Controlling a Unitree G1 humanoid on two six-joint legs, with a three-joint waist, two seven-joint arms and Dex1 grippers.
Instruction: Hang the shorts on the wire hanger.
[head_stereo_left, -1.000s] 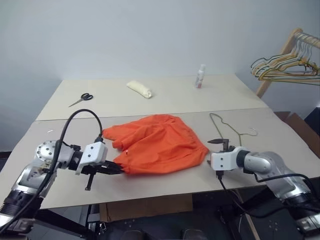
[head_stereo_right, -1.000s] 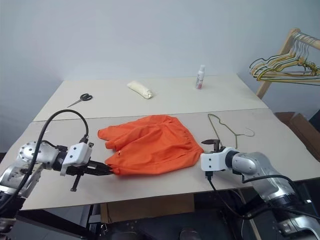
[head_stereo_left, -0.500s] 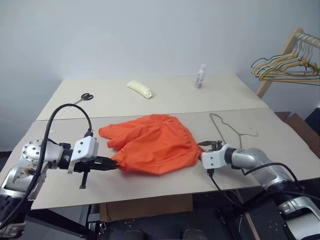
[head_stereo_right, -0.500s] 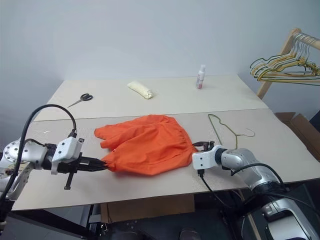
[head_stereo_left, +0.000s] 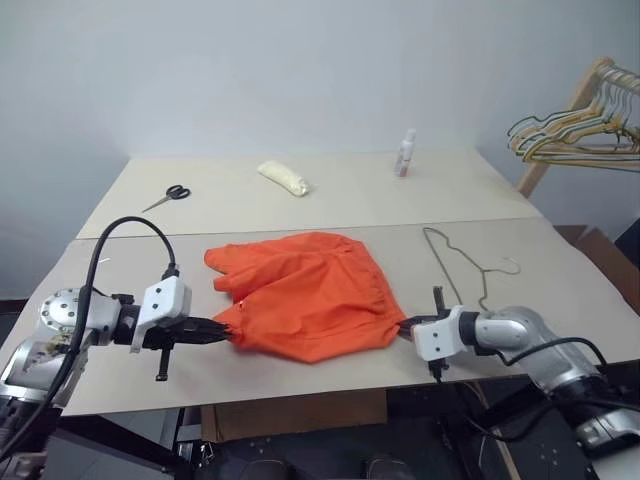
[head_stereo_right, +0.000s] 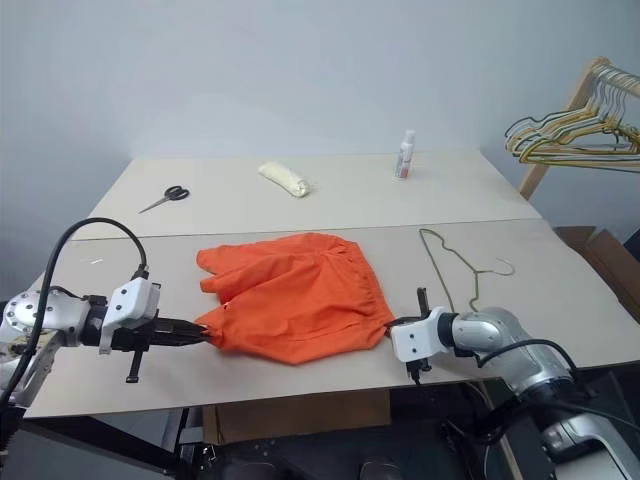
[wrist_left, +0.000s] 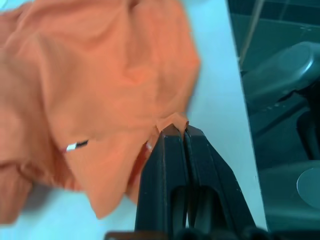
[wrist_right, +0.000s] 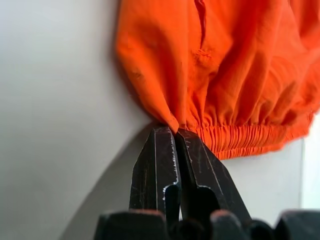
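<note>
At my left side, my left hand (head_stereo_left: 222, 331) is clamped on a small fold of the shorts (head_stereo_left: 305, 293) at their near left corner; the left wrist view shows a tuft of orange cloth pinched between the black fingers (wrist_left: 167, 165). My right hand (head_stereo_right: 393, 327) is clenched on the near right corner, just at the gathered elastic waistband (wrist_right: 250, 137), the fabric bunching into the fingertips (wrist_right: 160, 150). Between my two hands the shorts lie spread and rumpled on the surface (head_stereo_left: 300, 375), close to its front edge, a small white tag (wrist_left: 77, 146) showing near my left grip.

Beyond my right hand, just apart from the shorts, the wire hanger (head_stereo_left: 455, 262) lies flat with its hook toward the right.

Both grips look shallow to me, a pinch of cloth each. If I lift or pull outward too hard, I think a corner could slide free and the shorts would slump, perhaps over the front edge. The hanger is loose and light, so dragged fabric might also push it askew.

Farther back on the surface sit scissors (head_stereo_left: 166, 195), a pale rolled bundle (head_stereo_left: 284, 178) and a small white bottle (head_stereo_left: 406, 153). Behind is a plain pale wall, and at the right a wooden rack (head_stereo_left: 565, 110) carries a bunch of wire hangers (head_stereo_left: 570, 138).
</note>
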